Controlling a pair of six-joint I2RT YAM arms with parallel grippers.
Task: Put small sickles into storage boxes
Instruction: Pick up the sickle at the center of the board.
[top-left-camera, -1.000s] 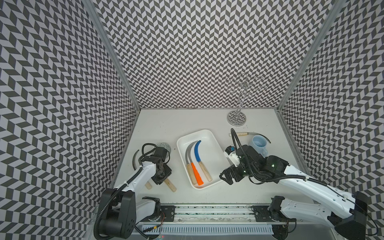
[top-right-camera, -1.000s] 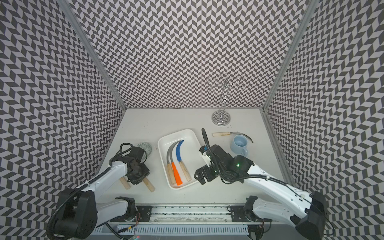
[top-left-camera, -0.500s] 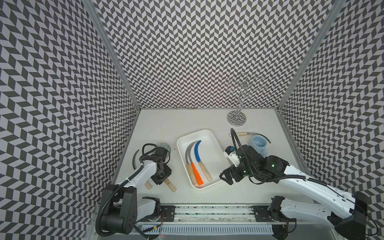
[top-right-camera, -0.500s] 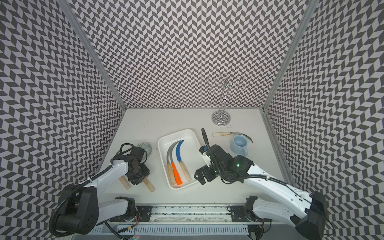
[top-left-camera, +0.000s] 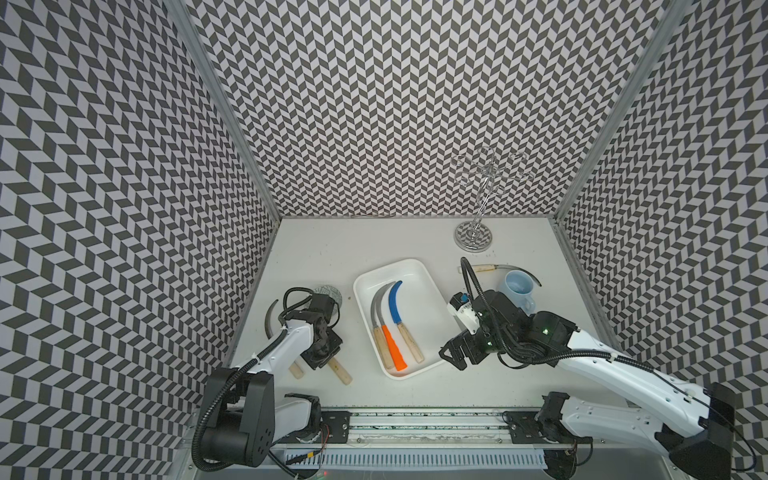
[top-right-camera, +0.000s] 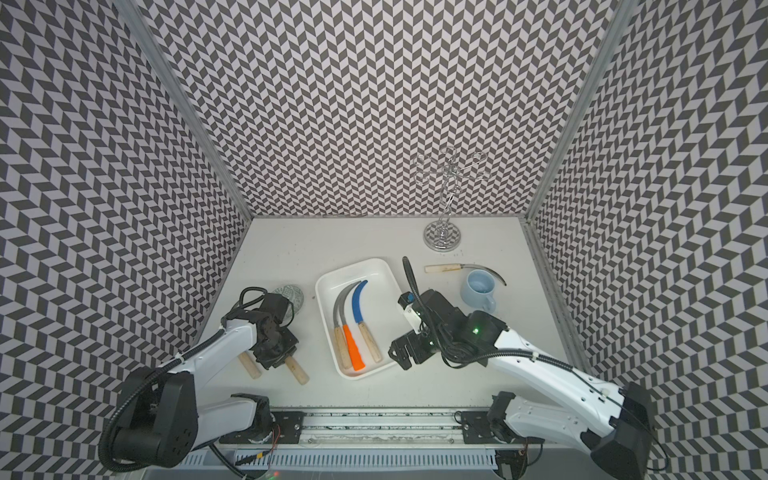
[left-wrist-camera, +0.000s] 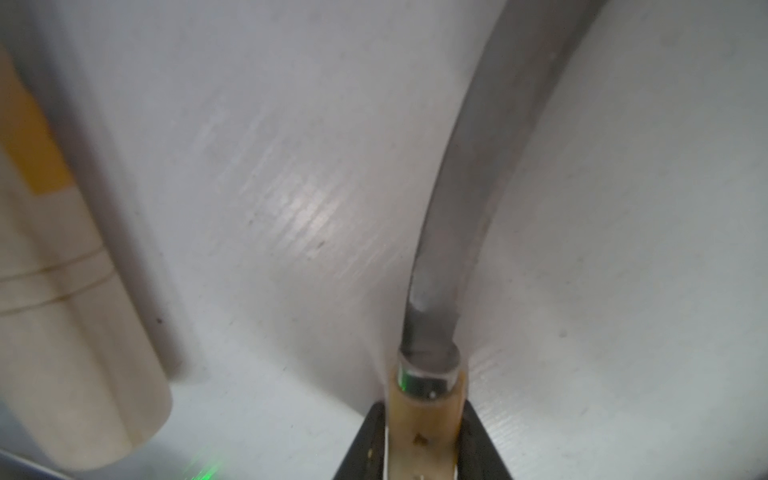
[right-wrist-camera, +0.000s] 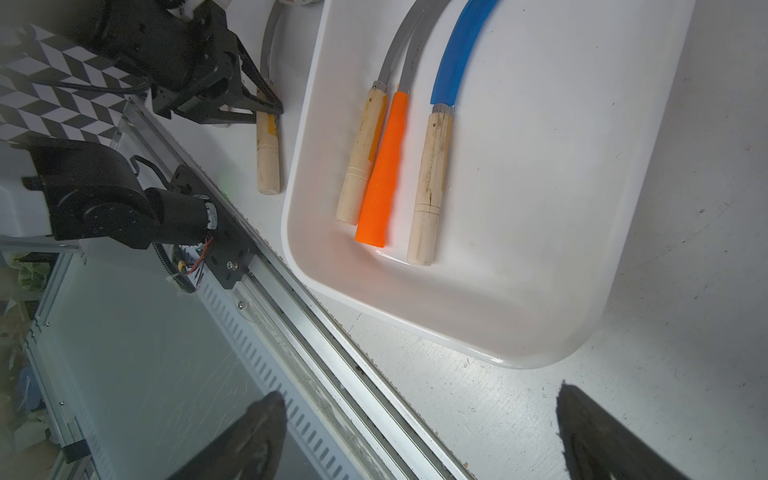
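Note:
My left gripper (top-left-camera: 322, 356) (left-wrist-camera: 423, 411) is shut on the pale wooden handle of a grey-bladed small sickle (left-wrist-camera: 465, 199) (right-wrist-camera: 266, 153) lying on the table left of the white storage box (top-left-camera: 399, 269) (right-wrist-camera: 623, 266). A second sickle (top-left-camera: 270, 320) lies just beside it, its handle (left-wrist-camera: 62, 332) close by. Three sickles rest in the box: a grey one (top-left-camera: 376, 316), an orange-handled one (top-left-camera: 392, 352) and a blue-bladed one (top-left-camera: 395, 297). One more sickle (top-left-camera: 484, 268) lies behind the mug. My right gripper (top-left-camera: 451, 358) (right-wrist-camera: 419, 432) hovers open and empty off the box's front right corner.
A light blue mug (top-left-camera: 515, 289) stands right of the box, close behind my right arm. A grey patterned bowl (top-left-camera: 334, 291) sits partly hidden behind my left wrist. A chrome stand (top-left-camera: 473, 239) is at the back. The metal rail (top-left-camera: 415, 419) runs along the front edge.
My left gripper's jaws have closed onto the sickle handle. Neither arm has moved visibly, and the right gripper stays wide open.

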